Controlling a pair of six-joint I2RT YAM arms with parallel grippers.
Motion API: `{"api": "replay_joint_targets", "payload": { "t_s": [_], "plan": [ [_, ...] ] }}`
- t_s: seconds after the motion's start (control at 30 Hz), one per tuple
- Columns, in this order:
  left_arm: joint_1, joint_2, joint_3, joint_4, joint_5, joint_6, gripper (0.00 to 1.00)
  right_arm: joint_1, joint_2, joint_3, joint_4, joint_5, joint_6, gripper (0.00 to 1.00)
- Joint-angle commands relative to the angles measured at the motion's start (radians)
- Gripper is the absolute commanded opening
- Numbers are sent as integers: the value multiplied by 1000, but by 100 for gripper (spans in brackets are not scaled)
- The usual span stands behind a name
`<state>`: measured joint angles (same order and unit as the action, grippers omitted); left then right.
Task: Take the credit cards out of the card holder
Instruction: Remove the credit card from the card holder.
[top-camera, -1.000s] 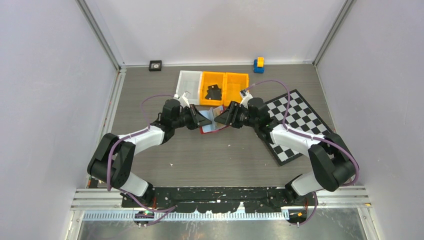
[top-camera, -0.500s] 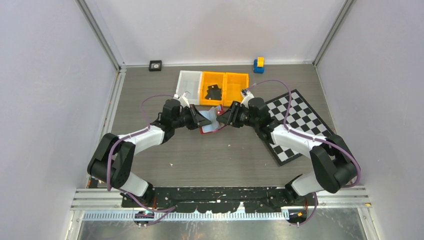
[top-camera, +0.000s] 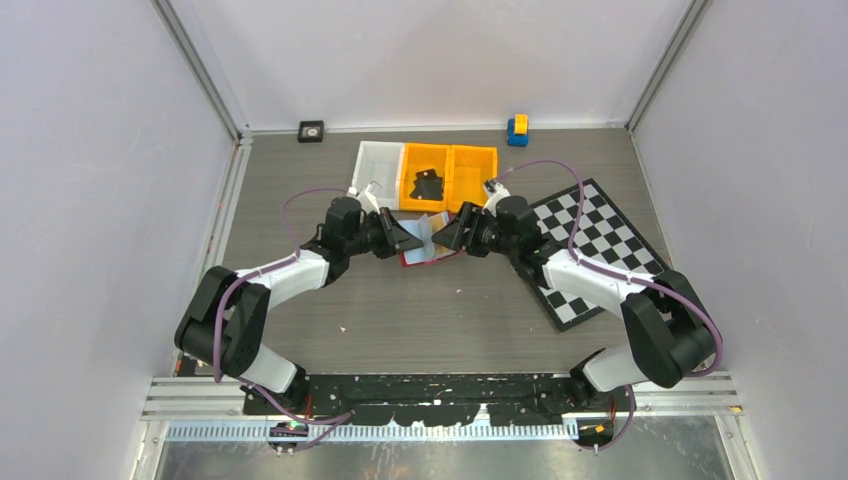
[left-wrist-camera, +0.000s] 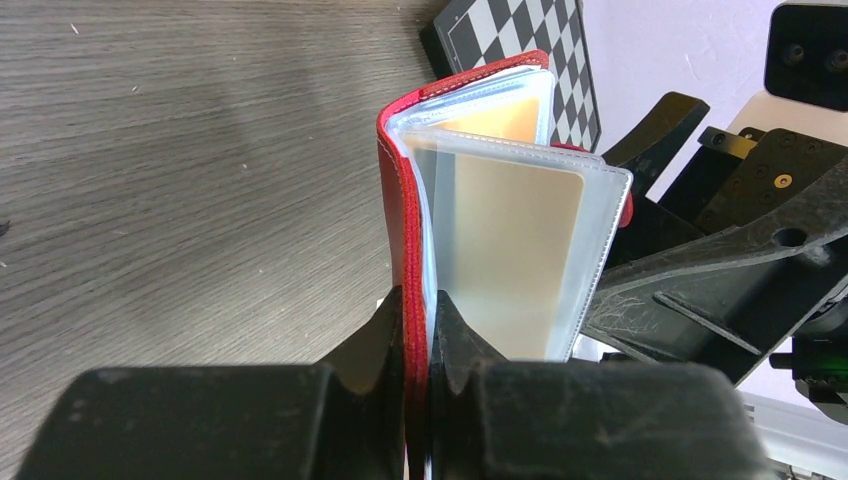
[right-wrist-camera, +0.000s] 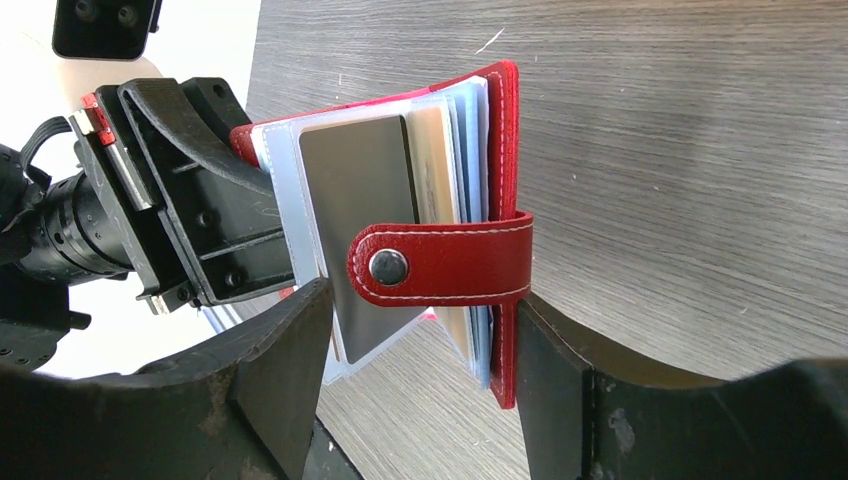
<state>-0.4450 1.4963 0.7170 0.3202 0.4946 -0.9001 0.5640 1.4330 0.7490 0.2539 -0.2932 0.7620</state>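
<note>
Left jaws closed tight on the holder (left-wrist-camera: 402, 200), pinching its red cover; holder held on edge over the worktop (left-wrist-camera: 180, 180), mid-way btwn the two arms. Right jaws open wide, one finger each side of the holder's free end, sleeves fanned btwn them; can't tell if either finger touches. Snap tab (right-wrist-camera: 440, 262) lies unfastened across the sleeves. Cards (left-wrist-camera: 515, 250) sit inside the clear sleeves: tan one in front, orange one behind. Further out: chequered board (top-camera: 590, 240) to the right, orange bins (top-camera: 450, 172) at the far side.
</note>
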Motion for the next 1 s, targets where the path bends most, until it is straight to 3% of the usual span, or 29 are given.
{"api": "replay_joint_targets", "payload": {
  "t_s": [0.0,0.13,0.33,0.4,0.5,0.67,0.83,0.97],
  "plan": [
    [-3,-14,51,31,19,18,1,13,-35,14,18,1,-20,68],
    [-4,-17,52,24,15,21,1,13,-56,6,11,27,-17,67],
    [-4,-16,52,26,19,18,1,13,-74,-2,17,46,-2,43],
    [-3,-17,52,26,19,18,1,13,-70,-5,34,27,4,45],
    [-4,-15,52,26,18,18,1,13,-64,-11,71,-8,18,59],
    [-4,-14,52,28,19,18,1,12,-42,-11,113,-56,35,59],
    [-4,-14,52,29,21,14,1,13,-19,20,40,-32,12,59],
    [-4,-12,47,59,40,2,1,13,10,36,19,-29,8,52]
  ]
}}
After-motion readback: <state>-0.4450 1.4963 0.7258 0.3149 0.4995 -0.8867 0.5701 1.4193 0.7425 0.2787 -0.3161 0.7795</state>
